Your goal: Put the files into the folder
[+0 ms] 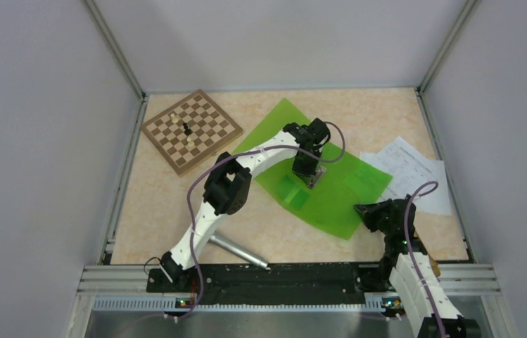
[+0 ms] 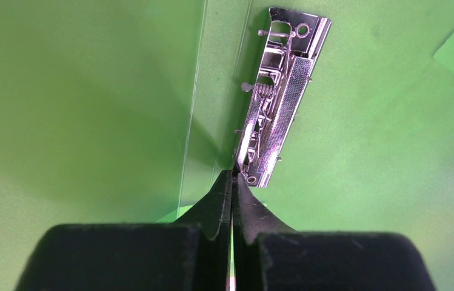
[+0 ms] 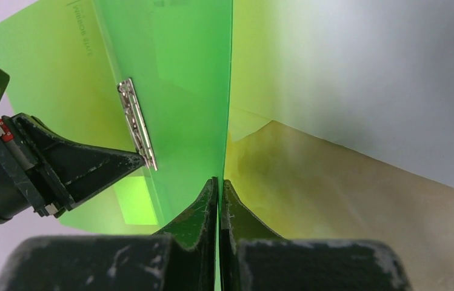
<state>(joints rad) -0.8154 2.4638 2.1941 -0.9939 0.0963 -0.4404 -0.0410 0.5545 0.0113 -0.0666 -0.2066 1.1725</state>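
The green folder [image 1: 334, 201] lies open mid-table, its metal clip [image 2: 279, 97] on the inside by the spine. My left gripper [image 1: 309, 176] is over the folder's middle, shut with its tips [image 2: 233, 174] at the clip's near end, pinching its thin edge. The clip [image 3: 136, 124] and the left fingers [image 3: 91, 167] also show in the right wrist view. My right gripper [image 1: 364, 210] is shut on the folder's near right edge; the green sheet [image 3: 176, 79] runs between its tips [image 3: 219, 183]. The files [image 1: 411, 172], white printed sheets, lie on the table right of the folder.
A brown chessboard [image 1: 191, 130] with a few pieces lies at the back left. A metal cylinder [image 1: 239, 251] lies near the front edge by the left arm's base. Grey walls close in the table on three sides.
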